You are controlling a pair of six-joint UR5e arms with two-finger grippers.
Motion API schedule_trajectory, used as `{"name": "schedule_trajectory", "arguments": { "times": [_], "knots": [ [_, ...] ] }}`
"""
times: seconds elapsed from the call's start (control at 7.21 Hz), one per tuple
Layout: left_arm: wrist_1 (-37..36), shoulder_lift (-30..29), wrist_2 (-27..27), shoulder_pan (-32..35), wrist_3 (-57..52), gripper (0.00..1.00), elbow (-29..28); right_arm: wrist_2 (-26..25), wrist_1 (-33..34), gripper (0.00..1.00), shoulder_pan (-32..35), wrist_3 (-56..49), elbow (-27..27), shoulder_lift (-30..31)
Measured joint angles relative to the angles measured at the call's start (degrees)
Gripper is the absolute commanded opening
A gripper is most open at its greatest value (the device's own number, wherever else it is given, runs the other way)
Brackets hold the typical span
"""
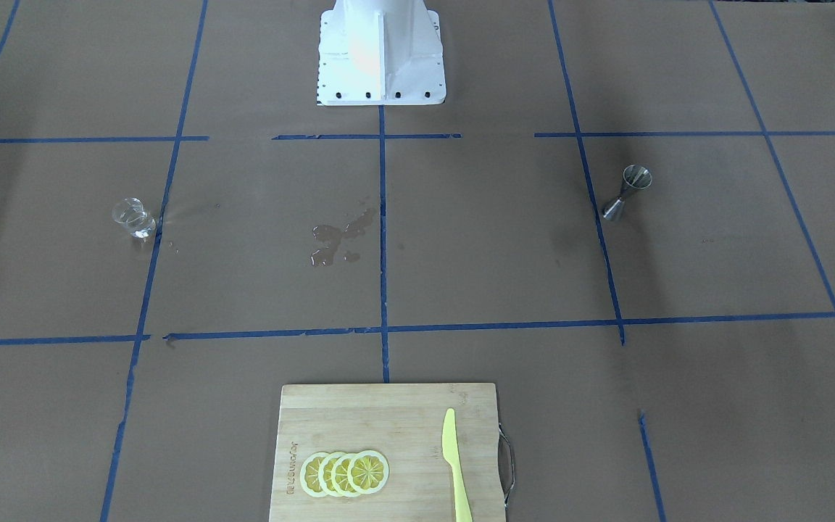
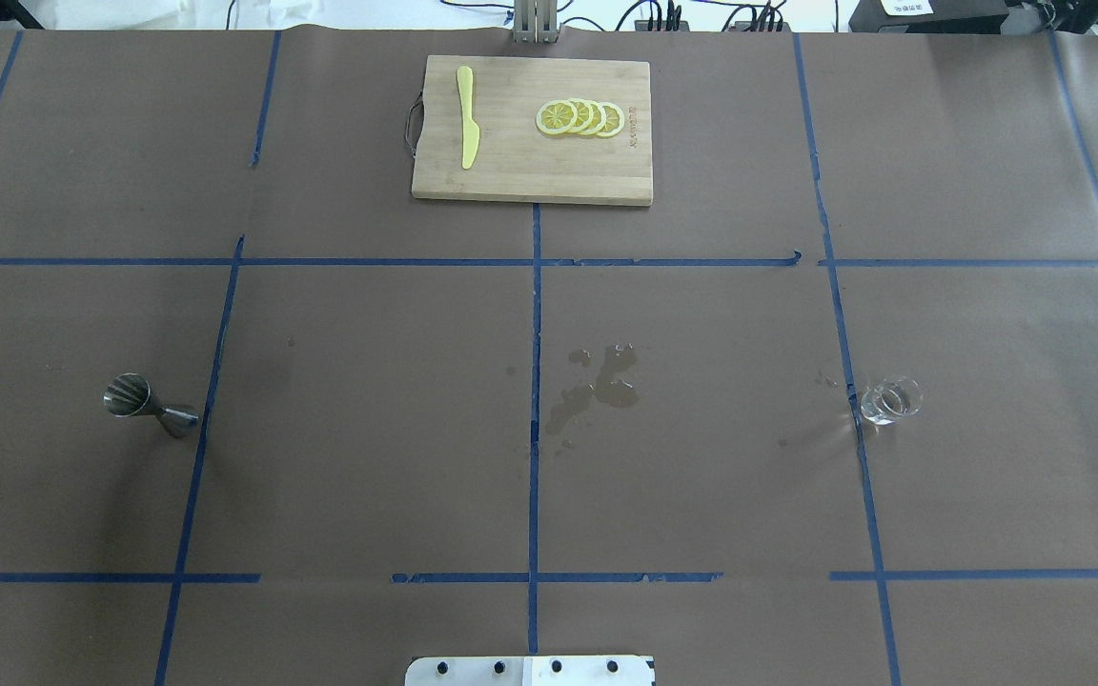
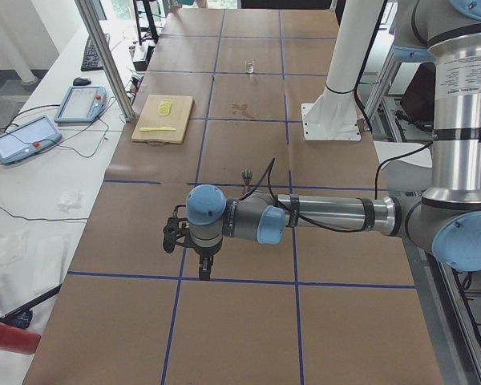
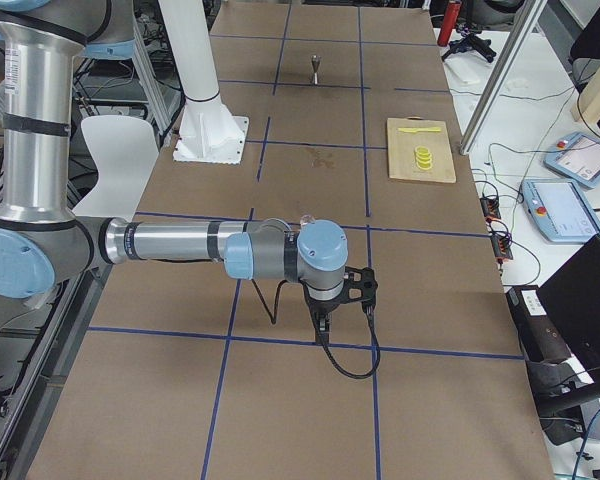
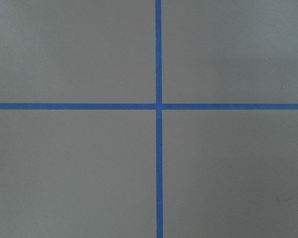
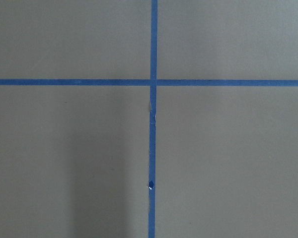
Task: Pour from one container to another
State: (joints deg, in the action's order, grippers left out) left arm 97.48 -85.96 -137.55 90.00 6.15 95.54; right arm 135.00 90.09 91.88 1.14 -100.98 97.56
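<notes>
Left gripper (image 3: 204, 269): points down over a blue tape cross at the table's left end. Fingers apart or together, cannot tell; wrist view shows only tape and paper. Right gripper (image 4: 323, 325): same pose at the right end, finger state also not readable. Both hold nothing.

Glass cup (image 2: 890, 400) stands upright on the right half, just beside a tape line. Jigger (image 2: 151, 404) stands upright on the left half, well apart from it. Wet patch (image 2: 597, 386) mid-table (contents of the cup too clear to judge).

Judgement: no step begun. Next move calls for the right arm to reach the cup and grip its wall level, then carry it to the jigger.
</notes>
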Motion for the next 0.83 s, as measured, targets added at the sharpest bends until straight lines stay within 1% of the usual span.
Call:
{"name": "schedule_trajectory", "arguments": {
  "times": [0.42, 0.55, 0.83],
  "knots": [
    [0.3, -0.25, 0.18, 0.0, -0.06, 1.0, 0.94, 0.26, -0.29, 1.0, -0.02, -0.54, 0.04, 0.37],
    [1.21, -0.55, 0.58, -0.02, -0.06, 1.0, 2.54, 0.48, -0.33, 1.0, -0.03, -0.59, 0.07, 0.4],
    [2.86, -1.16, 0.36, -0.17, 0.37, 1.0, 8.21, 0.67, -0.36, 1.0, -0.02, -0.63, 0.08, 0.46]
  ]
}}
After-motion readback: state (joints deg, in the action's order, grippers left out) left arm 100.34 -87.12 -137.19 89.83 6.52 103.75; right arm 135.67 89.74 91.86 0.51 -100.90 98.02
